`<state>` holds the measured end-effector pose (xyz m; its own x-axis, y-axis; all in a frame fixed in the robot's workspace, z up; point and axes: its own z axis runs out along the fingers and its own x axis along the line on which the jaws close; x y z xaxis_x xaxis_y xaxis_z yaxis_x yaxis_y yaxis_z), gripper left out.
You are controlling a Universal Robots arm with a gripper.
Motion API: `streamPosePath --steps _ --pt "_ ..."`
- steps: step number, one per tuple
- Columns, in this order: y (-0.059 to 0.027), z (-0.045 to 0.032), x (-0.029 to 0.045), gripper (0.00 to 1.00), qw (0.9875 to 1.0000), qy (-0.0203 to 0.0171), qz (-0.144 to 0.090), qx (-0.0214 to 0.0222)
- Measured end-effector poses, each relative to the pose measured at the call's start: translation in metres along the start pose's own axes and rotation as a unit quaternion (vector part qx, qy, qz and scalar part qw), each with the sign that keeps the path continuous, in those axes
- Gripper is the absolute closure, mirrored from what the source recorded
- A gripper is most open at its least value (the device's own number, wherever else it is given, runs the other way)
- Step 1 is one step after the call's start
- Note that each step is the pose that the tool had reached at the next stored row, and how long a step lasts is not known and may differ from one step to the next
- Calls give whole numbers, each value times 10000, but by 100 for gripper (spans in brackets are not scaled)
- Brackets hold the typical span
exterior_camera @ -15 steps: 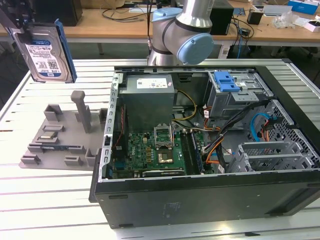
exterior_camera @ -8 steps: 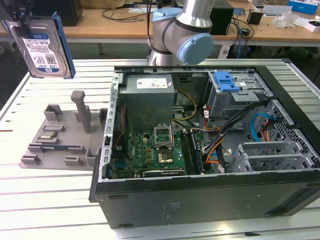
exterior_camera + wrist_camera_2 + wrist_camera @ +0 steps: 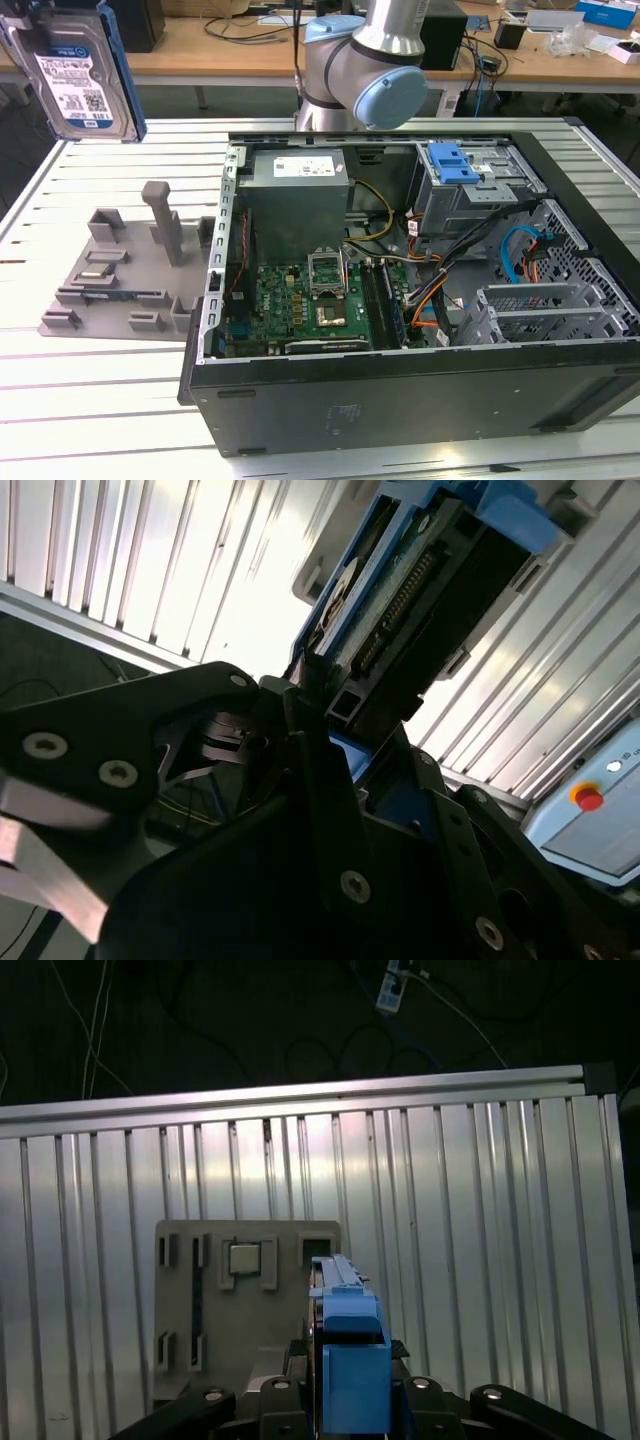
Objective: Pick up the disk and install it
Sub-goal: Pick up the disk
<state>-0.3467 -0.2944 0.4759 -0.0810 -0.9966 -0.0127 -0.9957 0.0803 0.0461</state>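
Observation:
The disk (image 3: 80, 70), a silver drive with a white-and-blue label in a blue carrier, hangs in the air at the exterior view's upper left, high above the grey fixture. In the first wrist view the disk (image 3: 345, 1345) appears edge-on, blue carrier toward the camera, with my gripper (image 3: 346, 1365) shut on it from both sides. The second wrist view shows the disk (image 3: 420, 590) jutting out from between the black fingers (image 3: 305, 695), its connector edge visible. The disk is well away from the computer case.
An open computer case (image 3: 400, 380) lies on the slatted table (image 3: 100, 400), holding a grey power supply (image 3: 300, 195), a motherboard (image 3: 310, 300) and a drive cage with a blue latch (image 3: 455, 162). A grey fixture (image 3: 120, 270) sits beside the case. The arm's base (image 3: 365, 70) stands behind it.

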Motion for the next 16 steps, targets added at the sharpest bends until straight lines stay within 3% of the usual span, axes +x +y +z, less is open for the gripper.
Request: streamPosePath --steps 7,10,16 --pt "10 -231 -7 63 10000 1 0 -1" --pt "18 -397 -9 63 10000 0 0 0" --pt "16 -406 -1 63 10000 -8 -1 -1"
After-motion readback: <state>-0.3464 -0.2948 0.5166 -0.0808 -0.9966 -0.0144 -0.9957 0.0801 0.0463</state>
